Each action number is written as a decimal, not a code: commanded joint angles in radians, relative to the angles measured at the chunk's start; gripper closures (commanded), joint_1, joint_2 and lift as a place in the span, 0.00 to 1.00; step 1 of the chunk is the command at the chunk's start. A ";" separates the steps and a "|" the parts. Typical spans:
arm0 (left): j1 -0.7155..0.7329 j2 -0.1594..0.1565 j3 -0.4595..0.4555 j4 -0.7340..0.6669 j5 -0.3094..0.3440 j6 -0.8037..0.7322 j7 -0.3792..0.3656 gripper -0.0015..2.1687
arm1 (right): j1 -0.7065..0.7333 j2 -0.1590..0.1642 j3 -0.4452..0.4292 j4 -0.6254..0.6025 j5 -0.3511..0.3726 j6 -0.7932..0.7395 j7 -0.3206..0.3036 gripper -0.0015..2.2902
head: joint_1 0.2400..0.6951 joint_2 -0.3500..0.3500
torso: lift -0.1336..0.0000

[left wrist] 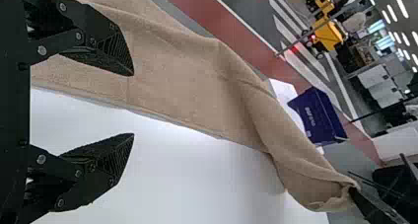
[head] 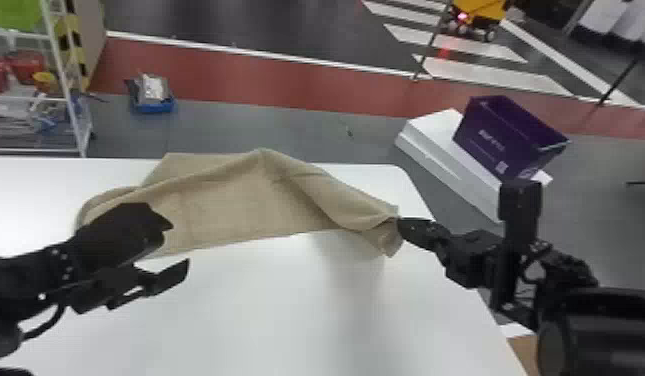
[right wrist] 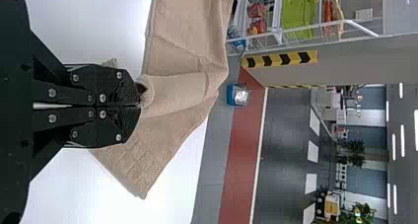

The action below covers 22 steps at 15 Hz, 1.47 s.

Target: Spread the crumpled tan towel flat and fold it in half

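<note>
Along the far edge of the white tabletop stretches the tan towel, partly lifted, soft and light, likely to drape and crease rather than slip. The right gripper pinches its bunched right end; the left gripper stands half open at the near left edge, probably the best place to grasp. Beyond stand a white rack, far left, and a purple box, far right.

Left arm, 8 o'clock in head view: matte black, thin black cable bowed along it. Right arm, 4 o'clock: also black, boxy bar, fat rounded housing. Fingers black, tapered, finely ridged; silvery round screws.
</note>
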 commanded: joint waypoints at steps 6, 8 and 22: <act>-0.119 0.041 0.149 0.122 -0.058 0.006 -0.159 0.28 | 0.005 0.002 0.019 -0.014 -0.003 0.003 0.002 0.77 | 1.00 0.12 | 0.08; -0.130 0.066 0.163 0.144 -0.087 0.000 -0.189 0.28 | 0.013 0.005 0.016 -0.029 -0.003 0.006 0.002 0.77 | 1.00 0.19 | 0.08; -0.139 0.084 0.143 0.225 -0.162 -0.040 -0.156 0.30 | 0.051 0.019 -0.009 -0.077 -0.024 0.027 0.003 0.77 | 1.00 0.27 | 0.08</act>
